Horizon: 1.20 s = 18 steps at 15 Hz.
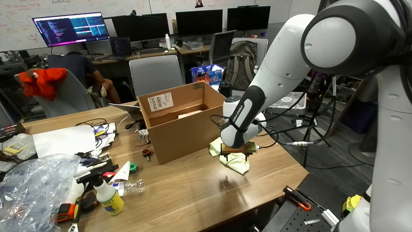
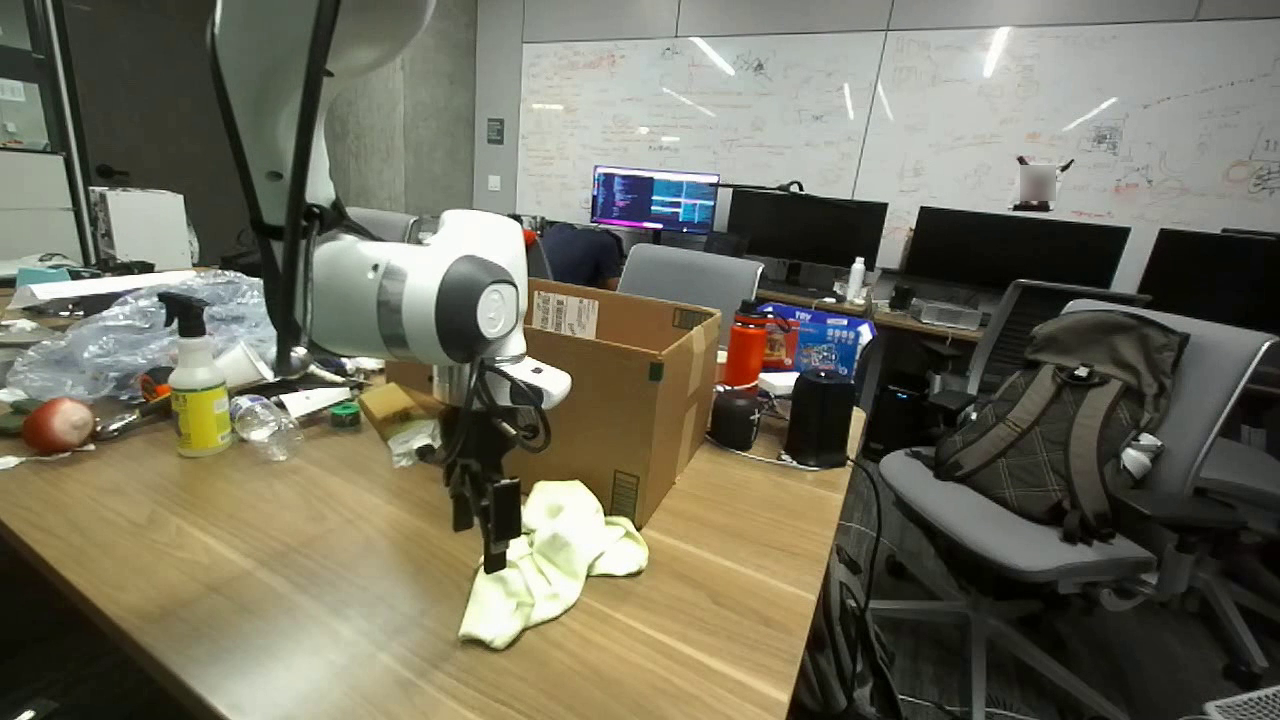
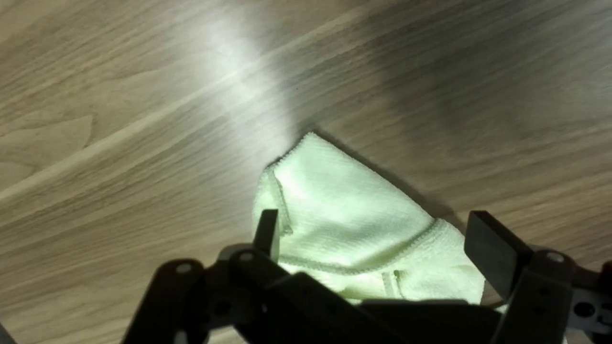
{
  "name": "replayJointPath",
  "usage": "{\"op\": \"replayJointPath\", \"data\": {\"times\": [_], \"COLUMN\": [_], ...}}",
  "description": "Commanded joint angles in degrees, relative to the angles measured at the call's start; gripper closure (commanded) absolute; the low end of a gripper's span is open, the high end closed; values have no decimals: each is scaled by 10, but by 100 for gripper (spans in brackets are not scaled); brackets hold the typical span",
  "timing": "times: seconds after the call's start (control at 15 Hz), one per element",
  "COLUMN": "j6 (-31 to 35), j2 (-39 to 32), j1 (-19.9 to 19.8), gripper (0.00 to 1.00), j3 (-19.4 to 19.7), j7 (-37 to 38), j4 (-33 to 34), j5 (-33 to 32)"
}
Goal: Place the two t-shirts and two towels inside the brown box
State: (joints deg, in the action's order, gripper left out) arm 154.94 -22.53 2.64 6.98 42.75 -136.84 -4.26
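The wrist view shows the hand (image 3: 375, 236) with its dark, blocky fingers (image 3: 495, 253) spread wide, the yellow-green towel (image 3: 349, 220) visible between them, its soft fabric folded into a blunt corner with stitched edges. In both exterior views the towel lies crumpled on the table (image 1: 180, 199), smooth and wood-grained, just beside the brown box (image 1: 186, 138); whether the two touch cannot be told. The box is stiff, rectangular cardboard, standing upright, with a white printed label (image 1: 161, 102); something pale inside it is too little seen to name. Well apart from the towel are a crinkled clear plastic sheet (image 1: 42, 185) and a spray bottle (image 1: 111, 199).
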Motion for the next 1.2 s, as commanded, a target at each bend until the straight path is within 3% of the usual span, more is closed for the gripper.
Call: {"op": "replayJointPath", "data": {"times": [0.0,0.4,1.13], "j6": [41,83,62], "j2": [-15,-34,-117], "j1": [9,14,2], "gripper": [0,0,0], "j3": [8,27,33], "j7": [-25,-39,-91], "j4": [12,30,116], "j5": [16,15,41]}}
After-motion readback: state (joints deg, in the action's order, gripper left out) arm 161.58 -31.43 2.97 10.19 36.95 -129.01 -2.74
